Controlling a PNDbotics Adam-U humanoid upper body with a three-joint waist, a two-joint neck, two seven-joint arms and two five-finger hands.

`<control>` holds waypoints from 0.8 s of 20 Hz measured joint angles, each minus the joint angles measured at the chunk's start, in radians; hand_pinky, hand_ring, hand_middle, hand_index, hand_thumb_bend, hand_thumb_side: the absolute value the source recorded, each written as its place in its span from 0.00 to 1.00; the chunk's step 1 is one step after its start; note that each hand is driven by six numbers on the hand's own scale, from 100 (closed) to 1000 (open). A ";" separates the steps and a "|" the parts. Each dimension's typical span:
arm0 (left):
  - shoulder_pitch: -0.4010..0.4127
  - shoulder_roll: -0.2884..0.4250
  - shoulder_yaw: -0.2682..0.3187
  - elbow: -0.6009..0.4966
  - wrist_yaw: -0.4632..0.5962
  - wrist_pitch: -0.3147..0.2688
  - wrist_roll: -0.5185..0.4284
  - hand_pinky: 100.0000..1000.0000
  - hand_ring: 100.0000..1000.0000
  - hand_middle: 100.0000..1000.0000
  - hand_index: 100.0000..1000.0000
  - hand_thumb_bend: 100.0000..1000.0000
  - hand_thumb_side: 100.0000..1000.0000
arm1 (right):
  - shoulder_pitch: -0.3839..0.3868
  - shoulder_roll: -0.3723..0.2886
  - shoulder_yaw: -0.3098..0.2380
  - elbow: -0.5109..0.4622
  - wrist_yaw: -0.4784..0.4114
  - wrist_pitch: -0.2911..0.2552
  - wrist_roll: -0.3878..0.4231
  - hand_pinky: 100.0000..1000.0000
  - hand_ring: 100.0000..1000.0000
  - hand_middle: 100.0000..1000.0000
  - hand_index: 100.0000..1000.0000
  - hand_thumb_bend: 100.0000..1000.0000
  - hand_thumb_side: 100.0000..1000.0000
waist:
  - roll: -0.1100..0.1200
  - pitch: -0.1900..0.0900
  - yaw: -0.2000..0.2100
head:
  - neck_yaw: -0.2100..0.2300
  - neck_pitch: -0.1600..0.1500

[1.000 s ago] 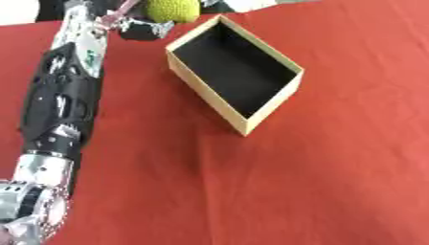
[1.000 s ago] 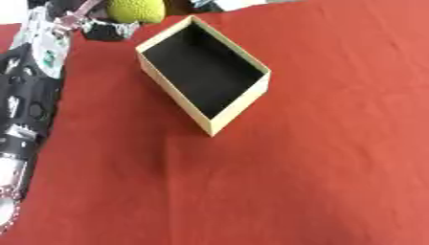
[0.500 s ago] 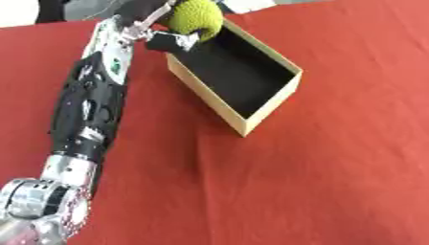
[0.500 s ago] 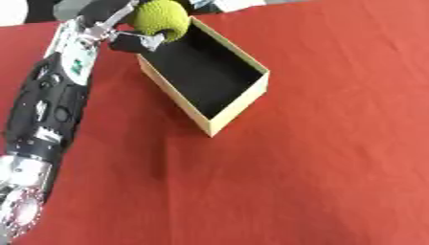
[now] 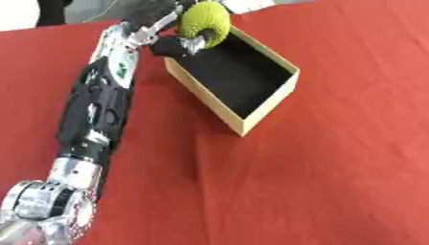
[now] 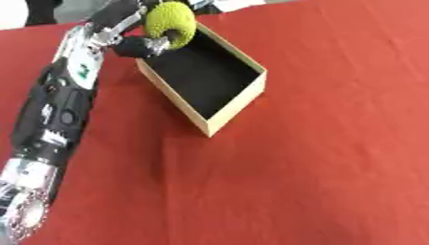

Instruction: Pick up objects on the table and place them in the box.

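The left hand [image 5: 167, 28] is curled round a yellow-green ball [image 5: 204, 21], its thumb hooked under it, holding the ball over the far corner of the box [image 5: 266, 107]. The arm runs up along the box's left side. The box sits open on the red table [image 5: 335, 167], its black inside bare, and the ball hangs just above its rim.

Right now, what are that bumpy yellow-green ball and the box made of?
The yellow-green ball in the left hand looks knitted or rubbery: its skin is matte and pebbly all over, though which one I cannot tell. The box looks like cardboard: thin tan walls with plain flat edges. Its inside is matte black, maybe paper or felt lining.
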 measured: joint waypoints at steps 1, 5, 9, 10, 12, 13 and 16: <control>0.000 0.000 0.000 -0.001 -0.002 -0.005 -0.005 0.80 0.89 0.88 0.94 0.22 0.80 | 0.000 0.002 0.000 0.000 0.000 0.000 -0.001 0.78 0.74 0.55 0.74 0.00 0.49 | 0.000 0.000 0.000 | -0.001 0.000; 0.004 0.000 0.001 -0.009 -0.008 -0.014 -0.012 0.80 0.89 0.87 0.93 0.25 0.79 | 0.001 0.005 0.000 0.000 0.000 0.002 -0.004 0.78 0.74 0.55 0.74 0.00 0.49 | 0.000 -0.001 0.002 | -0.003 0.000; 0.007 0.000 0.002 -0.012 -0.011 -0.016 -0.011 0.79 0.88 0.86 0.93 0.25 0.79 | 0.006 0.005 0.000 0.000 0.000 0.003 -0.006 0.78 0.74 0.55 0.74 0.00 0.49 | 0.000 -0.001 0.006 | -0.004 0.006; 0.007 0.000 0.002 -0.012 -0.011 -0.016 -0.010 0.79 0.88 0.86 0.93 0.24 0.79 | 0.007 0.005 0.000 0.000 0.000 0.003 -0.006 0.78 0.74 0.55 0.74 0.00 0.50 | 0.000 -0.001 0.006 | -0.005 0.007; 0.007 0.000 0.004 -0.012 -0.011 -0.016 -0.007 0.79 0.88 0.86 0.93 0.25 0.79 | 0.008 0.005 0.000 0.000 0.000 0.003 -0.007 0.78 0.74 0.55 0.74 0.00 0.49 | 0.000 -0.001 0.007 | -0.007 0.008; 0.007 0.000 0.005 -0.013 -0.011 -0.015 -0.005 0.79 0.88 0.85 0.93 0.24 0.80 | 0.008 0.005 0.000 0.000 0.000 0.003 -0.007 0.78 0.74 0.55 0.74 0.00 0.49 | 0.000 -0.001 0.007 | -0.007 0.008; 0.009 0.000 0.007 -0.017 -0.003 -0.011 -0.001 0.79 0.88 0.84 0.92 0.22 0.81 | 0.008 0.005 0.000 0.000 0.000 0.004 -0.009 0.78 0.74 0.55 0.74 0.00 0.49 | 0.000 -0.001 0.008 | -0.009 0.009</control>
